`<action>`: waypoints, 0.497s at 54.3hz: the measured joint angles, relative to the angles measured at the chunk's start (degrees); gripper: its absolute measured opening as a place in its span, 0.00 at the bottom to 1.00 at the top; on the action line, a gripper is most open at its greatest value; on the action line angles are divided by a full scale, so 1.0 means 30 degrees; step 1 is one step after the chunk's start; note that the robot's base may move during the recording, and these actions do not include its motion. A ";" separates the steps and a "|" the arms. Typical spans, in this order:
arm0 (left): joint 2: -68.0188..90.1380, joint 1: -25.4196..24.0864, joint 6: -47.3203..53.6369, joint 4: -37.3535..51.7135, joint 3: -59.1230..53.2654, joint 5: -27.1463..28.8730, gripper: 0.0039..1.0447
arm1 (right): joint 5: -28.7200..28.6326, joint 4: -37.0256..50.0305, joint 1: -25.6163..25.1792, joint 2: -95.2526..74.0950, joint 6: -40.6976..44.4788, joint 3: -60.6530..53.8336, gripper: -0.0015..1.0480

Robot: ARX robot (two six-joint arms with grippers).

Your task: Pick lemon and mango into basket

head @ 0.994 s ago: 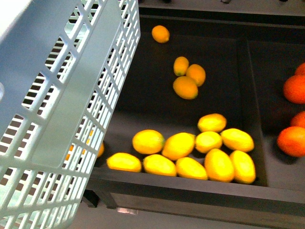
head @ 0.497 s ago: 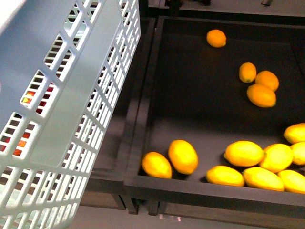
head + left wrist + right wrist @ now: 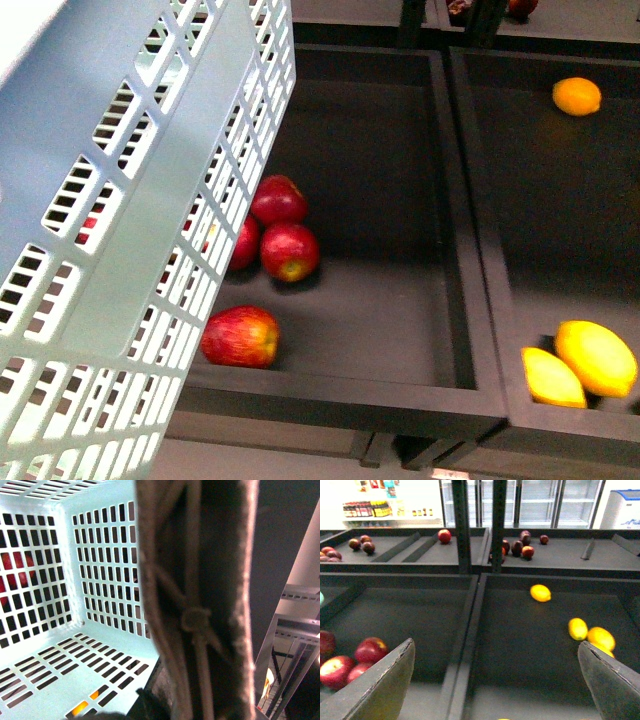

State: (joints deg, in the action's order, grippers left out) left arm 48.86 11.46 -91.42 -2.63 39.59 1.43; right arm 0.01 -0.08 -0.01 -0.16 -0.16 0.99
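- Basket [image 3: 130,200]: hangs at near left, hiding part of the apple bin [image 3: 400,330]. Its handle [image 3: 195,605] fills the left wrist view and hides the left fingers, so their state cannot be told. A slack hold could swing it into the rim.
- Right fingers [image 3: 385,685]: spread wide, empty.
- Lemons [image 3: 552,378]: near right in the right bin [image 3: 560,200], against its wall, which the fingers may strike.
- Mango: unseen.

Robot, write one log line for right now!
basket: no fruit seen inside | right gripper: open, empty | ahead: red apples, yellow fruit
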 joint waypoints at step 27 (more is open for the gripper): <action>0.4218 0.1661 0.7169 -0.4452 0.3687 -0.1333 0.04 | -0.0073 -0.0015 -0.0022 0.0000 0.0000 -0.0015 0.92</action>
State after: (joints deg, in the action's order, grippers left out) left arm 61.52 16.45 -69.91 -15.99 50.65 -2.57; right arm -0.21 -0.12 -0.08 -0.16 -0.16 0.95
